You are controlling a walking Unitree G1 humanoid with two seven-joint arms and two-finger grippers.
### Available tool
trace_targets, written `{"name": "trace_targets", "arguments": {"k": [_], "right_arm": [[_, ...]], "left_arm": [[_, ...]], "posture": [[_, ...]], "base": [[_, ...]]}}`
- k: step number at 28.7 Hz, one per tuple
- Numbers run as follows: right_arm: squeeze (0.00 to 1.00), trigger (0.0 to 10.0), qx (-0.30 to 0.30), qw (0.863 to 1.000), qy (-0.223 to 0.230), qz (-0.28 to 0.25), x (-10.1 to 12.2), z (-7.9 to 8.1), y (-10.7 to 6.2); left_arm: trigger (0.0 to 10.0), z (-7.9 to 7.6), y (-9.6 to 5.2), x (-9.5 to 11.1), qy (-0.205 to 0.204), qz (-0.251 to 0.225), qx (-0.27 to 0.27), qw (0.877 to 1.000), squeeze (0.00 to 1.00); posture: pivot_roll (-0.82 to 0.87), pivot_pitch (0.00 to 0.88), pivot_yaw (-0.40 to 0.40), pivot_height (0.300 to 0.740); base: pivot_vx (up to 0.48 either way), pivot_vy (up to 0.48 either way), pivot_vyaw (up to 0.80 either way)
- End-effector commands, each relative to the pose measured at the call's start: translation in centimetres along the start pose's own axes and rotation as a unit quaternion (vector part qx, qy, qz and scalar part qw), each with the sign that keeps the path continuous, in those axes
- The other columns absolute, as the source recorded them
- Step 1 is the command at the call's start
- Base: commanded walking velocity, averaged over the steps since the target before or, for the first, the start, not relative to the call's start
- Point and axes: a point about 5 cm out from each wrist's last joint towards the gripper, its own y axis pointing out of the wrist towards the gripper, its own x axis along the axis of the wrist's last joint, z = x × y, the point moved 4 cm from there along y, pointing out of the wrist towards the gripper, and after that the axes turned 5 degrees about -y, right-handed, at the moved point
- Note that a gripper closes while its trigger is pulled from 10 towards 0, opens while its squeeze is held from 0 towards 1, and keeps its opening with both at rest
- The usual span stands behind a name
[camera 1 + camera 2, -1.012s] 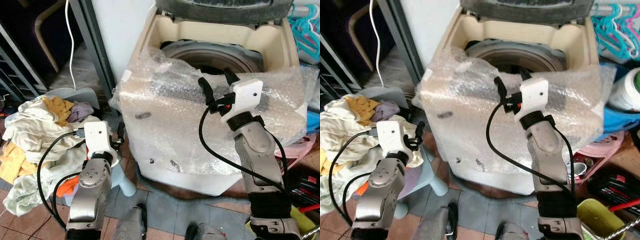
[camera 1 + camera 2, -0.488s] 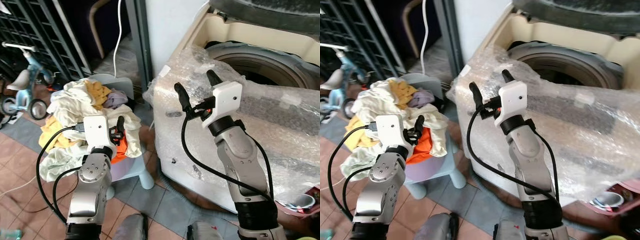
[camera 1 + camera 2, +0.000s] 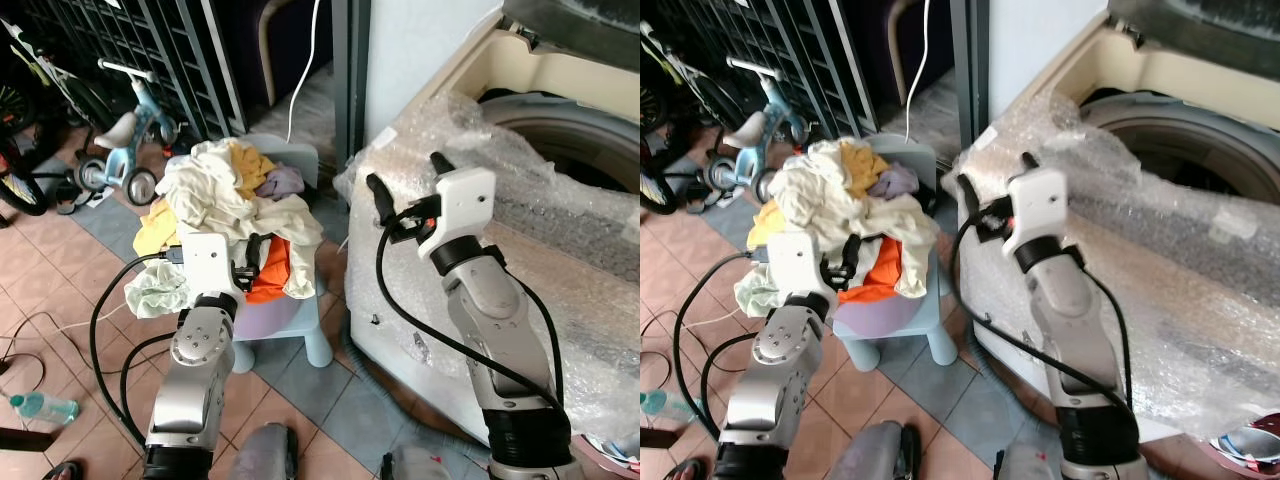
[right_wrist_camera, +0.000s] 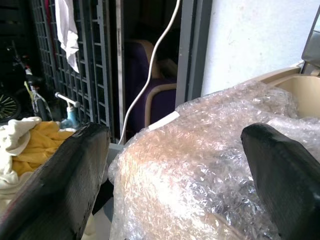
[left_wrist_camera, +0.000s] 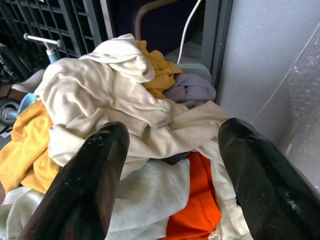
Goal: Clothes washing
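The left hand [image 3: 250, 262] now hangs just in front of the heap of clothes [image 3: 235, 205] on the small blue stool [image 3: 295, 325], its two black fingers [image 5: 87, 185] spread wide and holding nothing. Over the last second the whole view has swung from the washing machine [image 3: 540, 130] towards the heap, so the robot has turned its body and the laundry itself has not moved. The right hand [image 3: 405, 185] is raised beside the bubble wrap [image 3: 560, 250] over the machine's front, fingers also apart and empty. The tub is open, though whether anything already lies inside is hard to tell. That suggests the robot is lining up to pick a garment, probably the cream cloth [image 5: 100, 100] on top.
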Motion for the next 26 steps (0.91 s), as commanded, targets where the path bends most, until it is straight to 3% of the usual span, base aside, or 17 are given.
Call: {"name": "trace_targets", "arguments": {"k": [1,5,8,12,14,19,26], "right_arm": [[0.0,10.0,0.01,1.0,0.01,-0.002,0.4,1.2,0.2],[0.0,10.0,0.016,1.0,0.008,0.013,-0.4,1.6,0.1],[0.0,10.0,0.009,0.999,0.035,0.032,-1.1,1.8,-0.2],[0.0,10.0,0.024,0.998,-0.007,0.063,-2.7,1.4,-1.3],[0.0,10.0,0.02,0.997,-0.002,0.073,-3.3,0.9,-1.9],[0.0,10.0,0.006,0.995,0.012,0.103,-5.3,-0.8,-4.1],[0.0,10.0,0.016,0.997,0.008,0.081,-4.3,-0.2,-3.0]], "left_arm": [[10.0,1.8,-0.2,-0.4,0.008,0.007,0.026,1.0,0.0],[10.0,1.9,-0.1,-0.2,0.008,0.002,0.03,1.0,0.0],[10.0,1.9,0.0,0.0,0.007,-0.001,0.033,0.999,0.0],[10.0,1.9,0.0,0.1,0.008,-0.006,0.029,1.0,0.0],[10.0,1.9,-0.1,0.2,0.009,-0.009,0.03,0.999,0.0],[10.0,1.7,0.0,0.6,0.014,-0.025,0.016,0.999,0.0],[10.0,1.1,0.1,0.6,0.008,-0.028,0.001,1.0,0.0]], "posture": [[-0.07,0.118,0.071,0.74],[-0.06,0.117,0.068,0.74],[-0.06,0.115,0.066,0.74],[-0.06,0.109,0.064,0.74],[-0.05,0.107,0.064,0.74],[-0.06,0.103,0.063,0.74],[-0.06,0.107,0.07,0.74]], "base": [[0.0,0.476,0.0],[0.0,0.476,0.0],[0.0,0.476,0.0],[0.0,0.476,0.0],[0.0,0.377,0.0],[0.0,0.0,0.0],[0.039,0.0,0.56]]}}
